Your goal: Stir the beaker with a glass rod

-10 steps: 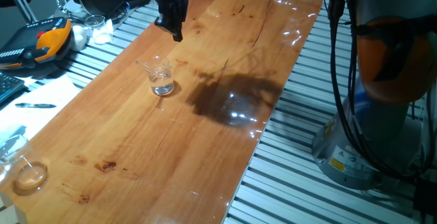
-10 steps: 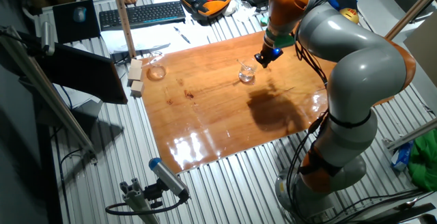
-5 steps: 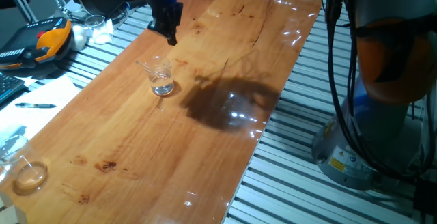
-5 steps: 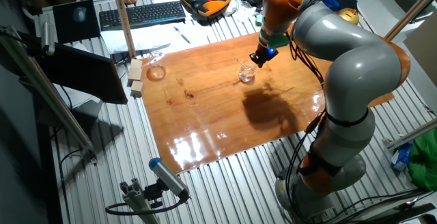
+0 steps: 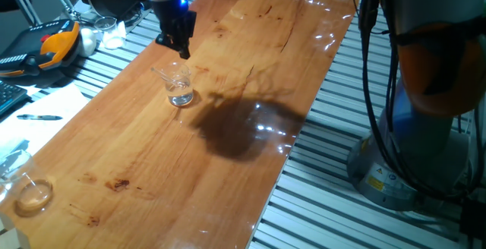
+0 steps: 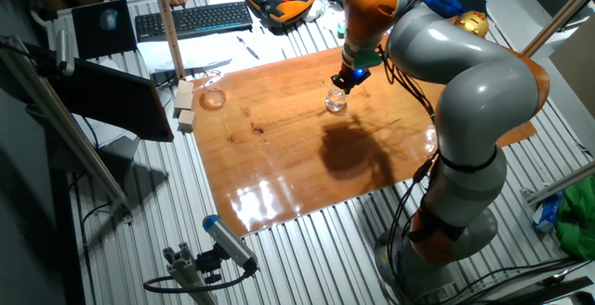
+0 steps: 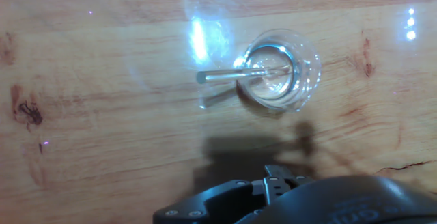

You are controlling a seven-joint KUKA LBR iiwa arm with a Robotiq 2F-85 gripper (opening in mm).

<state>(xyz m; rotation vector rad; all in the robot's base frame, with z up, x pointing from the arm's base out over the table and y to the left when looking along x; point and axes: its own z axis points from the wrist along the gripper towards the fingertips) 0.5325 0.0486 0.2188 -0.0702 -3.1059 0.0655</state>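
A glossy wooden tabletop (image 5: pixel 228 150) lies on a slatted metal bench, with lab clutter around it: a keyboard (image 6: pixel 191 19), an orange-and-black handheld unit (image 5: pixel 57 42), and the robot's grey-and-orange arm (image 6: pixel 465 91) reaching in from the far side in the other fixed view. The claw (image 5: pixel 181 42) hangs above the wood, a blue light glowing on its wrist. In the fixed views its fingers look drawn close together with nothing between them, though the small scale leaves this uncertain; the hand view shows only the dark housing at the lower edge, so whether the claw is apart or together cannot be told.

The beaker (image 5: pixel 179 86) stands upright on the tabletop just below and slightly in front of the claw tips, apart from them. In the hand view the beaker (image 7: pixel 280 70) appears ahead of the claw, seen from above, with a little clear liquid at its bottom. The glass rod (image 7: pixel 235 75) rests inside it, tilted, its lower end in the liquid and its upper end projecting over the rim to the left in that view.

Well away from the claw, near the table's end, sits an empty glass beaker (image 5: pixel 32 194); two small wooden blocks (image 6: pixel 185 108) lie at the table edge beside it.
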